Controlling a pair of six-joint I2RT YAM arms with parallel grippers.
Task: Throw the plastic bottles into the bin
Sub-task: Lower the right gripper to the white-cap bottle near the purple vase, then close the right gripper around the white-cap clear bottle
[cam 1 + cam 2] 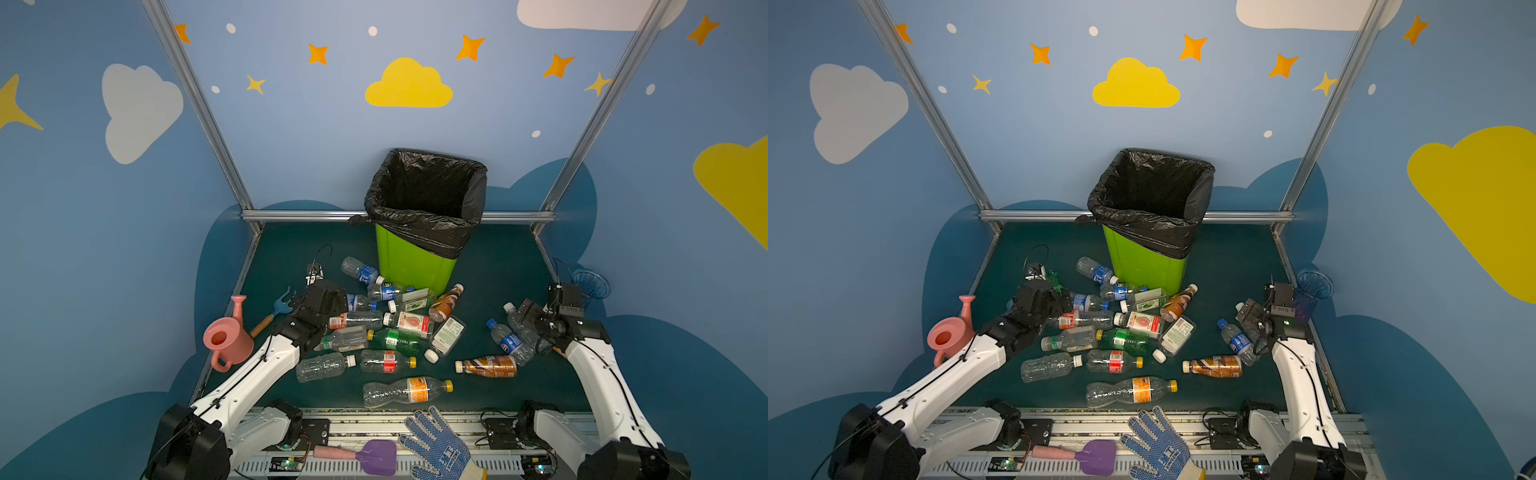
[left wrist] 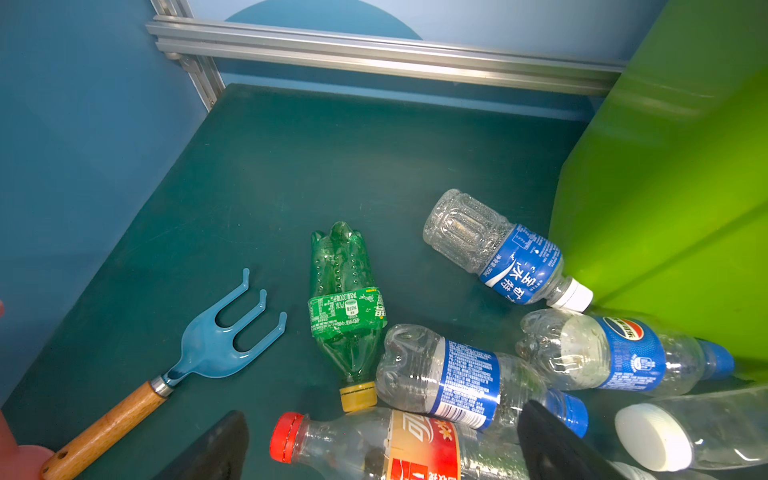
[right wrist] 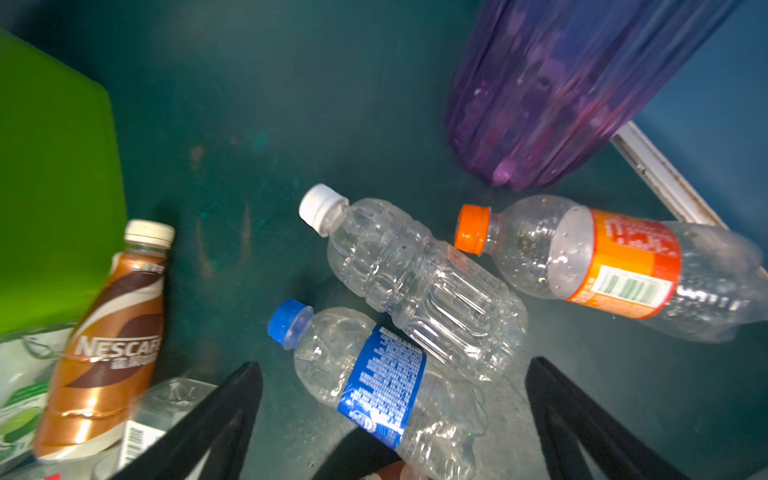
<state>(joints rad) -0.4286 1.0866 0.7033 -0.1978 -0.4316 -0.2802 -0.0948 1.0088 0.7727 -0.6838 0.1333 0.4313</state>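
Left gripper (image 2: 382, 411), jaws spread, over red-capped bottle (image 2: 415, 451)

The plastic bottles (image 1: 386, 336) lay packed across the middle of the mat (image 1: 498, 266), many touching, with scant gaps between them. The bin (image 1: 407, 266) blocked the back centre, bottles against its foot. Bare mat flanked it on both sides. A watering can (image 1: 226, 338) and rake (image 1: 282, 305) crowded the left edge; a vase (image 1: 592, 284) stood at the right edge.
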